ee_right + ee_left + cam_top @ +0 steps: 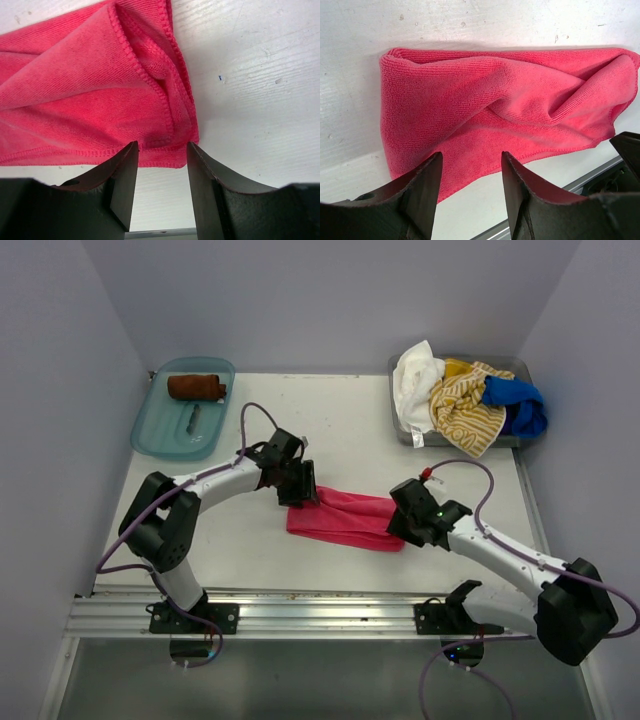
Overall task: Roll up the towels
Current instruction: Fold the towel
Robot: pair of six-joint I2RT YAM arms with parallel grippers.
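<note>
Your pink towel point(345, 520) lies loosely folded on the table point(330, 430) between both arms. Your left gripper point(471, 156) and right gripper point(161, 145) stand with jaws apart, holding nothing. Watch the bunched right end: rolling over it may skew the 2 layers.

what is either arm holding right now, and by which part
Nothing. The left fingers and right fingers stand open at either end of the pink towel.

Pink towel point(345, 520) loosely folded, central; brown towel point(196, 387) seemingly rolled; others point(468, 400) heaped.
</note>
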